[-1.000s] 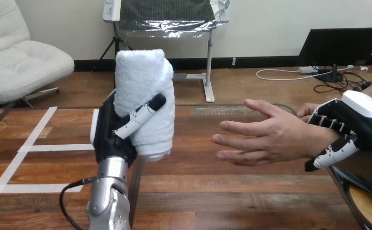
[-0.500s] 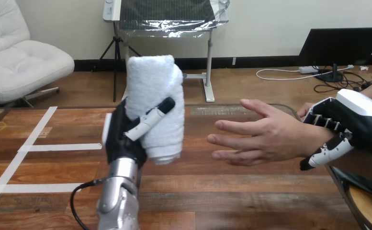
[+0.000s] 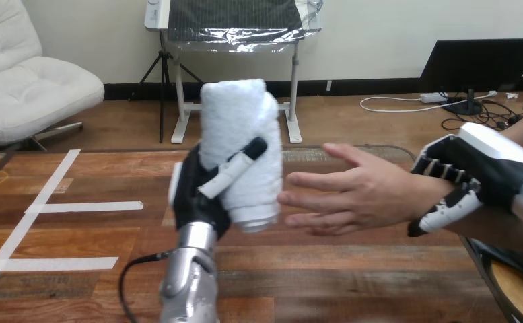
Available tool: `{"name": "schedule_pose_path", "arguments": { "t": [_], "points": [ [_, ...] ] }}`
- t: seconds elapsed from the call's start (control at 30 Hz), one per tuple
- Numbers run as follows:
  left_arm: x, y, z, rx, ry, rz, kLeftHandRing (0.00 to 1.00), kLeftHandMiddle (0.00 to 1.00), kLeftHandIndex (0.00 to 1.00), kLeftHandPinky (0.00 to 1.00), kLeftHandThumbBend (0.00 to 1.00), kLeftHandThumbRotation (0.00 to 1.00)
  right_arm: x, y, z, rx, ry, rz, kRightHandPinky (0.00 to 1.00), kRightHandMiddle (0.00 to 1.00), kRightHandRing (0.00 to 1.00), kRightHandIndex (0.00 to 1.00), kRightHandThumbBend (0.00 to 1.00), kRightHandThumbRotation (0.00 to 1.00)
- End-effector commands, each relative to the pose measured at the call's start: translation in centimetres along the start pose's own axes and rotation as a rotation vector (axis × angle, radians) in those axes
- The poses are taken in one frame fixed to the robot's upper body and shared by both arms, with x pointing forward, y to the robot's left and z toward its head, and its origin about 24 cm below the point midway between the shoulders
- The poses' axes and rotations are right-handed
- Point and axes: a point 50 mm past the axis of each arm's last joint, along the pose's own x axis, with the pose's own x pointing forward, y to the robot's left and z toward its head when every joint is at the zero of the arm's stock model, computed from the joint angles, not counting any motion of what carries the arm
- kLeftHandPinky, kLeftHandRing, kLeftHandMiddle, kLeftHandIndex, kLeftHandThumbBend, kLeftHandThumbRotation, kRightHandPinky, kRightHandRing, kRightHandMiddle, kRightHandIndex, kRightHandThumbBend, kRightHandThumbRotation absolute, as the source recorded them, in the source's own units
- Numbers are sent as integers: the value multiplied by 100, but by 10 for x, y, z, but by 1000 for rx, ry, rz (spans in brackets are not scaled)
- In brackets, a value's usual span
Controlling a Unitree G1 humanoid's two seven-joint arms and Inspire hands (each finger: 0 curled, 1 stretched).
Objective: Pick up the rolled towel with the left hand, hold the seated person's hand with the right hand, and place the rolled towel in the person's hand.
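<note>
A white rolled towel [image 3: 241,145] stands upright above the table's middle, with my left hand [image 3: 201,192] shut on it, thumb across its front. The person's hand [image 3: 349,192] reaches in from the right, held flat and open, its fingertips almost at the towel's right side. My right hand [image 3: 477,171] is curled round the person's wrist, fingers over the top and thumb under it.
The wooden table [image 3: 353,269] carries white tape lines [image 3: 56,207] at its left. Its right edge [image 3: 477,259] runs under my right arm.
My left hand has carried the towel to the right, closing on the person's fingertips. My right hand and the person's hand have shifted a little left.
</note>
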Motion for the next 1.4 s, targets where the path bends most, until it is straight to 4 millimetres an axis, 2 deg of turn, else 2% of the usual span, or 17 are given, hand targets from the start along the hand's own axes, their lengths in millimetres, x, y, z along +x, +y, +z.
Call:
{"name": "schedule_pose_path", "arguments": {
  "t": [0.0,0.9,1.37],
  "points": [
    [44,-78,56,-10,-218,-259,34,40,44,30,66,0,21,-7,52,13,-171,-24,36,48,42,51,92,3],
    [42,-115,55,6,-236,-383,35,40,43,30,72,0,26,-4,66,15,-188,-16,38,49,44,50,93,4],
    [39,-125,51,8,-224,-414,35,41,43,29,74,0,27,-3,67,27,-193,-20,38,50,44,50,93,2]
  ]
}}
